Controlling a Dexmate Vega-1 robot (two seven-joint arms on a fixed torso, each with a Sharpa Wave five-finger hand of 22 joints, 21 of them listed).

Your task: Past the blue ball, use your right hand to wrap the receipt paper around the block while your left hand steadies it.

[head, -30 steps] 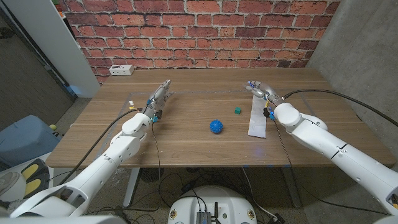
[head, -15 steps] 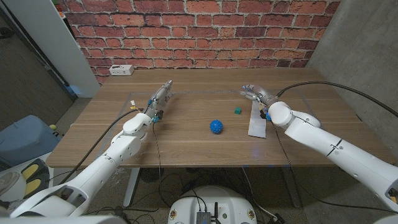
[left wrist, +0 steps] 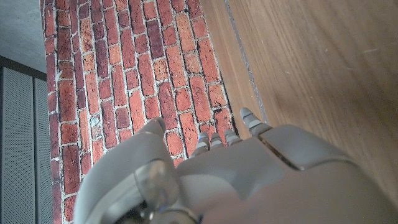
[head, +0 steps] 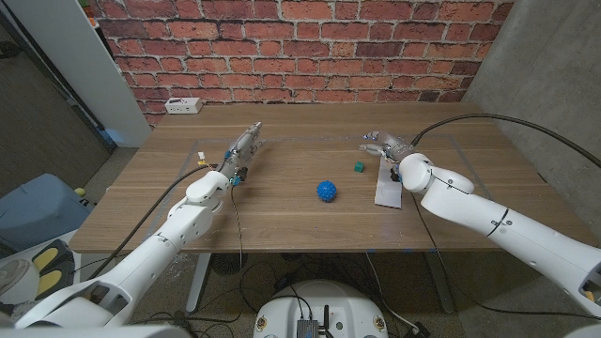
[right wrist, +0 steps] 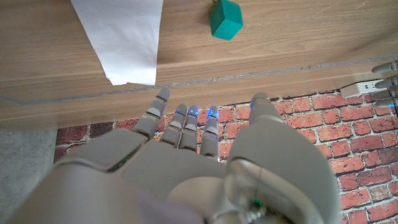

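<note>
Wooden surface (head: 291, 202) before red brick wall (head: 300, 47). Small green block (head: 359, 167) beyond blue ball (head: 326, 191); white receipt paper (head: 389, 185) beside. Right hand (head: 385, 144) spread, empty, over paper's far end. Left hand (head: 242, 147) empty, fingers straight, well apart.

A lab or workshop was suggested — a wooden table (head: 282, 202) was set against a bare brick wall (head: 300, 47), with cables (head: 254, 272) trailed underneath.

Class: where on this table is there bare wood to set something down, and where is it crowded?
Bare: between the left hand and blue ball, and the near edge. Crowded: block, receipt paper and right hand cluster.
</note>
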